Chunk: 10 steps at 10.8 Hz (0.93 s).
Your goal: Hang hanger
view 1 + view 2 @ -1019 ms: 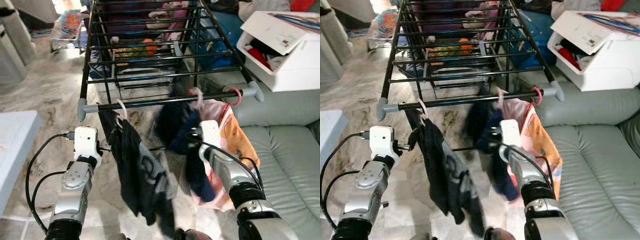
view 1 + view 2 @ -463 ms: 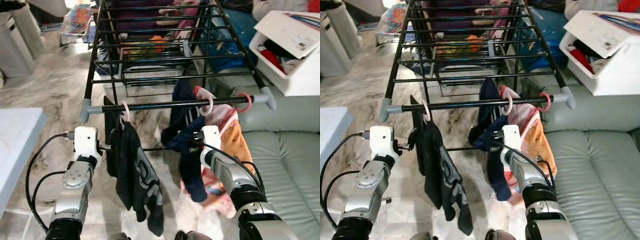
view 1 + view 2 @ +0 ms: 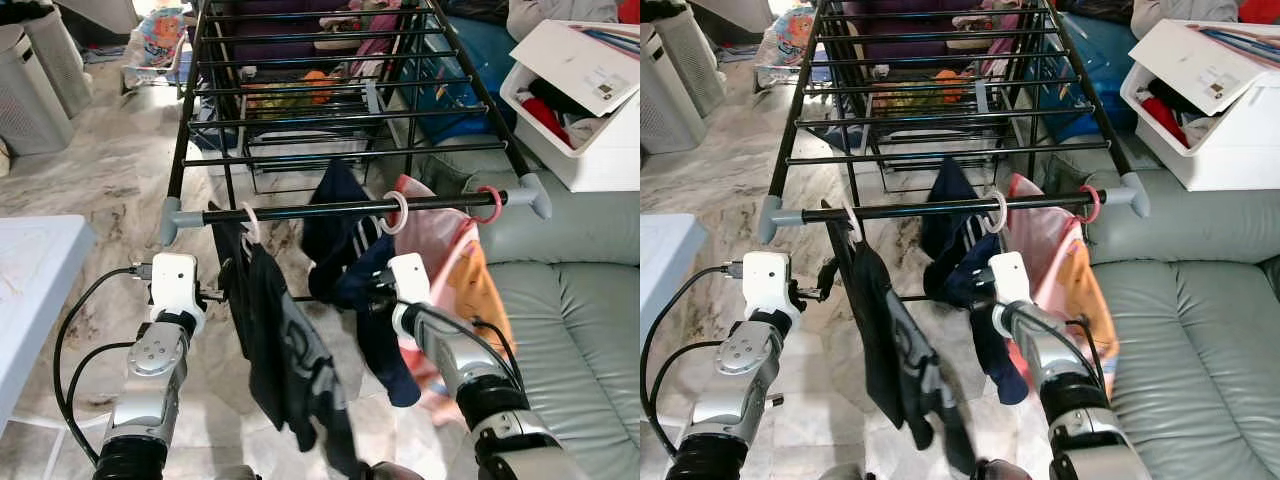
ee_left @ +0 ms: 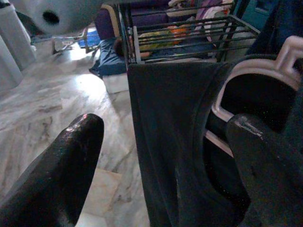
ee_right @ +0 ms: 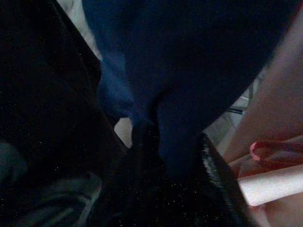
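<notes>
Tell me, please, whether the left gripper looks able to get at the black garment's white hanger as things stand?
Probably yes: the left gripper is open, its jaws either side of the black garment, with the white hanger just ahead and nothing between.

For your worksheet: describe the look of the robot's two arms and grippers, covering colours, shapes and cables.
Both arms are silver metal with round joint housings and black cuffs lower down. Each wrist carries a boxy white module. Black cables loop alongside the left arm and the right arm. The left gripper has two long, rounded, glossy black fingers.

Black drying rack [image 3: 340,152], front rail carrying 3 hangers: black garment [image 3: 285,350], navy garment [image 3: 350,265], pink-orange garment [image 3: 465,275]
</notes>
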{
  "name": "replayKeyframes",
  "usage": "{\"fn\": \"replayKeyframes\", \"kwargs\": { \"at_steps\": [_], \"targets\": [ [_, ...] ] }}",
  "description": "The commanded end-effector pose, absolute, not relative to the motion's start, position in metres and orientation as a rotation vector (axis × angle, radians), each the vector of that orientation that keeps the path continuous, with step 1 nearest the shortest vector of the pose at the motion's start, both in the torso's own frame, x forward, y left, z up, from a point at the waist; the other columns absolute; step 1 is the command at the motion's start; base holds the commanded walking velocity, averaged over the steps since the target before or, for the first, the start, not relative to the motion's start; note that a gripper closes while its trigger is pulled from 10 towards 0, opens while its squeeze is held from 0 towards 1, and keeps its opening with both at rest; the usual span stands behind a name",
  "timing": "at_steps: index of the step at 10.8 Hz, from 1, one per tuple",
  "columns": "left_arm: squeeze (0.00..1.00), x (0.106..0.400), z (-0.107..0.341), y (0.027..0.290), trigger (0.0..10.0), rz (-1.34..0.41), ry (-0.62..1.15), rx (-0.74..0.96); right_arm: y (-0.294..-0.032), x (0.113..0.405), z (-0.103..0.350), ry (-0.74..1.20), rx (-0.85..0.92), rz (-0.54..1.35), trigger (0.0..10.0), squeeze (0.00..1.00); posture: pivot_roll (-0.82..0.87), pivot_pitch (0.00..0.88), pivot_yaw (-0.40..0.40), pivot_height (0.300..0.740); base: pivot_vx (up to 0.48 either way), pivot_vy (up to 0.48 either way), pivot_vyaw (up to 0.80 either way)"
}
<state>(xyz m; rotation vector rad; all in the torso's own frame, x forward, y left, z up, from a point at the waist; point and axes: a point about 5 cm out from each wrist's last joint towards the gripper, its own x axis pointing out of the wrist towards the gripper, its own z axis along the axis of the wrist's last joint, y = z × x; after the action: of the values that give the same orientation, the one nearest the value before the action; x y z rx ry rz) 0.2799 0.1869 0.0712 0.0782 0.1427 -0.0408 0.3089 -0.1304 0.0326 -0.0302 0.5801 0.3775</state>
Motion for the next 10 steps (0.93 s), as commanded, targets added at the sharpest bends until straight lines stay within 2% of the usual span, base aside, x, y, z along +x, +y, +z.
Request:
{"fn": "replayKeyframes", "kwargs": {
  "at_steps": [1, 5, 7, 8, 10],
  "targets": [
    [0.0, 0.283, 0.072, 0.187, 10.0, -0.031, 0.143, 0.082, -0.131, 0.303, 0.025, 0.619, -0.041, 0.393, 10.0, 1.0, 0.03, 0.016, 0.009, 0.74, 0.0, 0.0, 0.0],
    [0.0, 0.281, 0.066, 0.183, 10.0, -0.02, 0.173, 0.071, -0.148, 0.302, 0.04, 0.458, -0.07, 0.317, 10.0, 1.0, 0.02, 0.005, 0.008, 0.74, 0.0, 0.0, 0.0],
    [0.0, 0.276, 0.066, 0.177, 10.0, -0.082, 0.175, 0.062, -0.156, 0.29, 0.048, 0.338, -0.059, 0.295, 10.0, 1.0, 0.01, 0.0, 0.017, 0.74, 0.0, 0.0, 0.0],
    [0.0, 0.273, 0.066, 0.177, 10.0, -0.084, 0.171, 0.07, -0.159, 0.285, 0.057, 0.259, -0.08, 0.299, 10.0, 1.0, 0.0, 0.0, 0.02, 0.74, 0.0, 0.0, 0.0],
    [0.0, 0.266, 0.066, 0.182, 10.0, -0.043, 0.173, 0.087, -0.169, 0.275, 0.073, 0.17, 0.001, 0.21, 10.0, 1.0, -0.01, 0.0, 0.022, 0.74, 0.0, 0.0, 0.0]
  ]
}}
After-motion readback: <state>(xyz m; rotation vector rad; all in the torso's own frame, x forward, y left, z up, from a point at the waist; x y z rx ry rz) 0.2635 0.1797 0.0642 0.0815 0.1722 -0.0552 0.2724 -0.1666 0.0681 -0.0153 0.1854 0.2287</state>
